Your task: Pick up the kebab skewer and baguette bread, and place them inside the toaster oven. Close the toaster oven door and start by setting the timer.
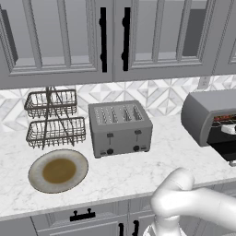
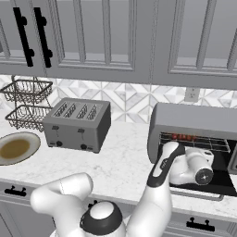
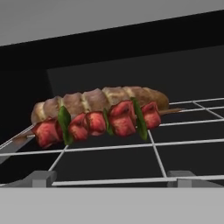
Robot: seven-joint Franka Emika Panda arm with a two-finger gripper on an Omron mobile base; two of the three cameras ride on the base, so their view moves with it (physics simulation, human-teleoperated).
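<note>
Fingertips of the gripper [image 3: 112,178] show as two small grey blocks set far apart, jaws wide and holding nothing, at the front edge of the thin wire rack [image 3: 157,151] inside the toaster oven [image 2: 194,121]. Just beyond them, lying across the rack, is the kebab skewer [image 3: 96,124]: a thin stick threaded with glossy red chunks and flat green slices. Touching it from behind lies the baguette bread [image 3: 100,99], an oblong tan loaf with a scored, lumpy crust. The oven is a grey metal box with a rounded top and dark cavity; its toaster oven door [image 2: 203,184] hangs open and down. On the marbled white counter [image 1: 138,170], at about 9 o'clock from the oven, stands a boxy grey four-slot toaster [image 1: 120,126]; further along sit a round speckled plate [image 1: 57,170] and a two-tier wire basket [image 1: 54,119].
</note>
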